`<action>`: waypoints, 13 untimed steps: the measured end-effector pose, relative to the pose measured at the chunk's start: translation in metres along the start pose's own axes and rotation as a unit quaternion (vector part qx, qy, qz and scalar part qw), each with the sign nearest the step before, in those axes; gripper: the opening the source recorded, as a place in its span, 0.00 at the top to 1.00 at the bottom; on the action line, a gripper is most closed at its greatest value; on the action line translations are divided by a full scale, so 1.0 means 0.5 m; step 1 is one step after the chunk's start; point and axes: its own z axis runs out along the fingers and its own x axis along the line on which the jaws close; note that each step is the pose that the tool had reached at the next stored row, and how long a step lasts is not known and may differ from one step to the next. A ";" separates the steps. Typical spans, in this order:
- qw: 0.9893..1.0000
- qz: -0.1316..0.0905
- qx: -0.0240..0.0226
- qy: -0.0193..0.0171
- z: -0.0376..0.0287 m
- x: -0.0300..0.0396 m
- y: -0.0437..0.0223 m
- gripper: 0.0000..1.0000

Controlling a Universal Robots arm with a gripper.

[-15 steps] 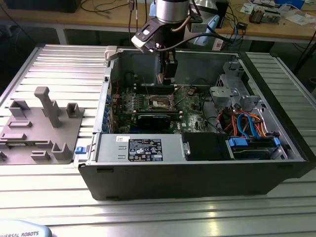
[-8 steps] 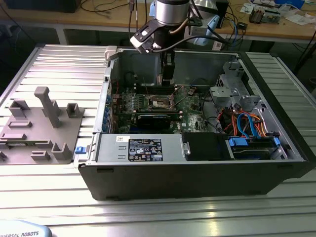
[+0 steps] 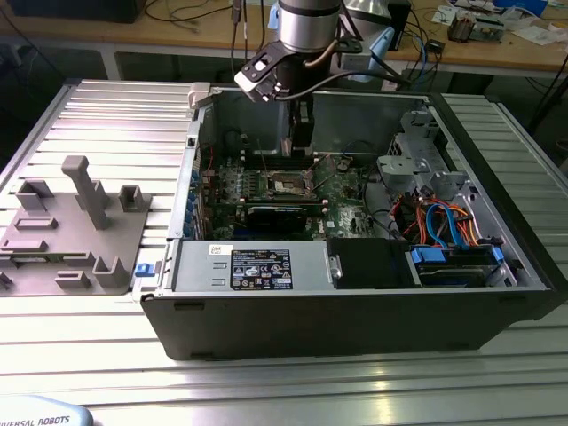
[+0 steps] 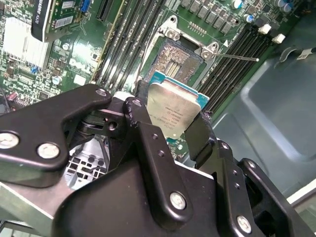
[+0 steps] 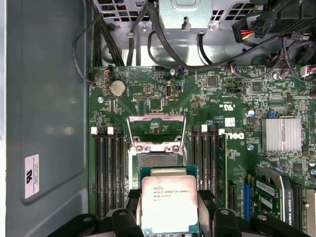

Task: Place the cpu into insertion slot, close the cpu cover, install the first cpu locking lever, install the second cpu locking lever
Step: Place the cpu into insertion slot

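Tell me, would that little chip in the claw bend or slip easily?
The cpu is probably stiff: its metal top looks flat and rigid. It could slip, since the gripper pinches only its thin edges. Likely light, being small beside the motherboard.

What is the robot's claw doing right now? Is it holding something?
Gripper: shut on the cpu, which is not yet in the insertion slot.
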 end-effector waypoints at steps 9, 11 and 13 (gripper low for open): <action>1.000 0.000 0.000 -0.001 0.018 0.001 0.000 0.46; 1.000 0.000 0.000 -0.001 0.020 0.001 0.000 0.46; 1.000 0.000 0.000 -0.001 0.022 0.001 0.000 0.46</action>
